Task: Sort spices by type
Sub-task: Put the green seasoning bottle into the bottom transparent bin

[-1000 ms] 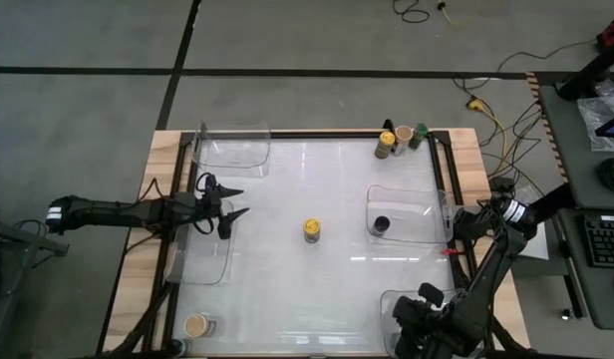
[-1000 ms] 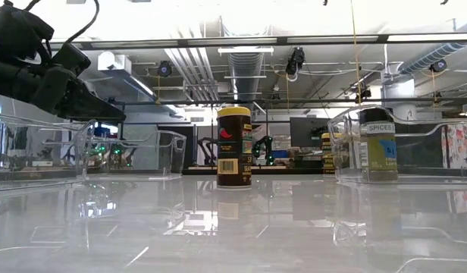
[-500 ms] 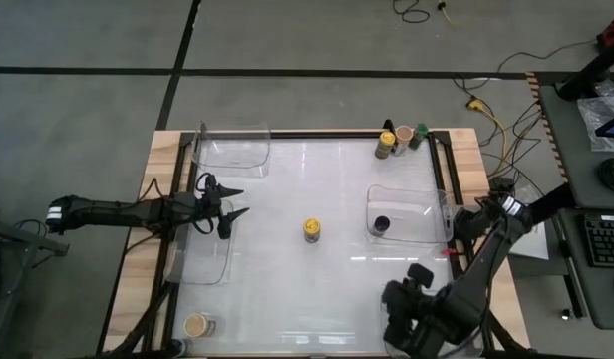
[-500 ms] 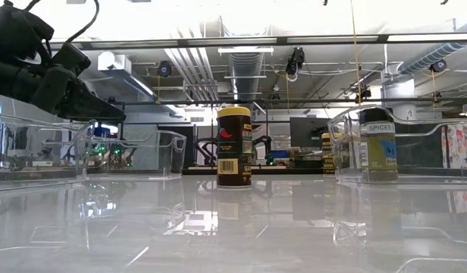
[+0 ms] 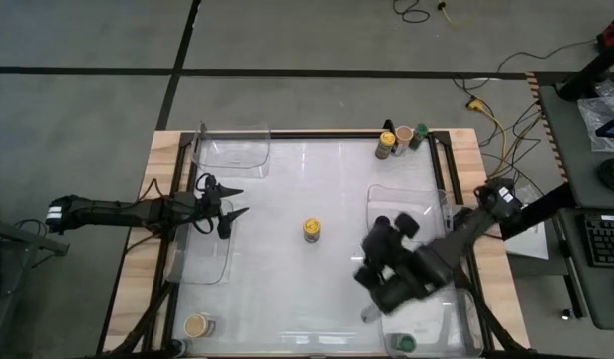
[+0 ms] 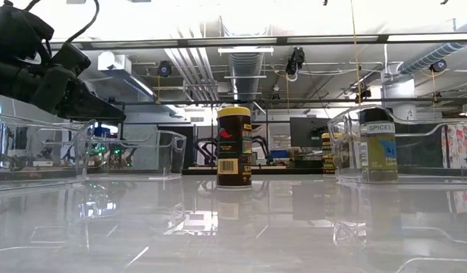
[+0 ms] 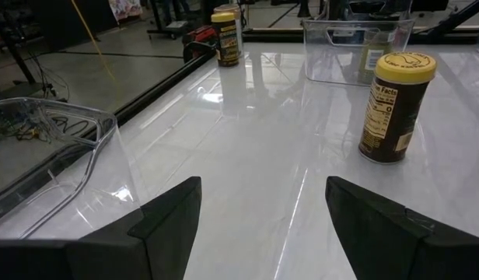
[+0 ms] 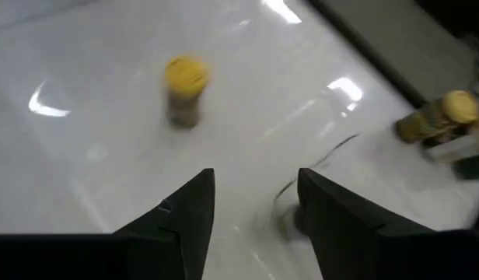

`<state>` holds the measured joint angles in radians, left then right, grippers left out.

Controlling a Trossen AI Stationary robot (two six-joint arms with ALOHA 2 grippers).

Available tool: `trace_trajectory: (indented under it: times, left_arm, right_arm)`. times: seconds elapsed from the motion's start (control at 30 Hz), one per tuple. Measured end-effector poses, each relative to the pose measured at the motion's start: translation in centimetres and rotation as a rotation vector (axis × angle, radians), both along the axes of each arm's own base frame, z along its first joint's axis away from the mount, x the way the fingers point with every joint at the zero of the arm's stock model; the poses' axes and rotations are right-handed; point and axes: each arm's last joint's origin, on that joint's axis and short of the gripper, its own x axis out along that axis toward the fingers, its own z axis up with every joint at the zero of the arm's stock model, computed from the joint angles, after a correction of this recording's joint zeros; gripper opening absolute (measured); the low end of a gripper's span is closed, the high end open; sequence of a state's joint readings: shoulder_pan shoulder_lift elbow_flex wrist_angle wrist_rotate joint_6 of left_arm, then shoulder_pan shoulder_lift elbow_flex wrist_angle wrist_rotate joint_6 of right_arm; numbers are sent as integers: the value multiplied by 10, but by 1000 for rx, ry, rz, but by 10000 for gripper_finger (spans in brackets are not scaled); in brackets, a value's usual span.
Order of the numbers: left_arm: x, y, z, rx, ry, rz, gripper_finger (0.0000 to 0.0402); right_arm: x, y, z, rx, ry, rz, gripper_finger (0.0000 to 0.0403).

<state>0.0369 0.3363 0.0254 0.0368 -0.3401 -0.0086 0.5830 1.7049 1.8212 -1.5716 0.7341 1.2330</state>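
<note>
At the table's left edge, the left gripper (image 5: 234, 200) hangs over a clear tray (image 5: 200, 261), its fingers spread and empty. A tan-lidded jar (image 5: 197, 325) stands at the near left corner. The yellow-lidded spice jar (image 5: 313, 229) stands upright mid-table, well apart from both grippers (nothing touches it). To its right, the right gripper (image 8: 251, 204) hovers above the tabletop with fingers parted, holding nothing, the jar ahead of it. A black-lidded jar (image 6: 378, 144) sits inside the right-hand tray (image 5: 427, 204); more jars (image 5: 395, 139) cluster at the far edge.
</note>
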Motion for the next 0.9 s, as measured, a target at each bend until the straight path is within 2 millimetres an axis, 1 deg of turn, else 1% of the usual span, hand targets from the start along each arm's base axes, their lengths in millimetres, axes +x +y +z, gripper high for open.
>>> trace_trajectory:
  times: [0.1, 0.2, 0.27, 0.37, 0.47, 0.6, 0.67, 0.77, 0.9]
  left_arm:
    - [0, 0, 0, 0, 0, 0, 260]
    - [0, 0, 0, 0, 0, 0, 260]
    - [0, 0, 0, 0, 0, 0, 260]
    - [0, 0, 0, 0, 0, 0, 260]
    - [0, 0, 0, 0, 0, 0, 260]
    - [0, 0, 0, 0, 0, 0, 260]
    - [0, 0, 0, 0, 0, 0, 260]
    - [0, 0, 0, 0, 0, 0, 260]
    - [0, 0, 0, 0, 0, 0, 260]
  right_arm:
    - [9, -32, 5, -4, 0, -86, 192]
    - [12, -67, 6, -14, 17, -171, 214]
    - [12, -92, 6, -20, 32, -235, 229]
    - [4, -130, 5, -22, 42, -354, 253]
    - [-12, -169, 4, -30, 75, -461, 274]
    - [-45, -211, 1, -17, 55, -664, 295]
    - [-62, -227, -3, -6, 14, -789, 303]
    - [-84, -246, -12, 8, -65, -980, 312]
    - [-102, -264, -27, 15, -108, -1132, 320]
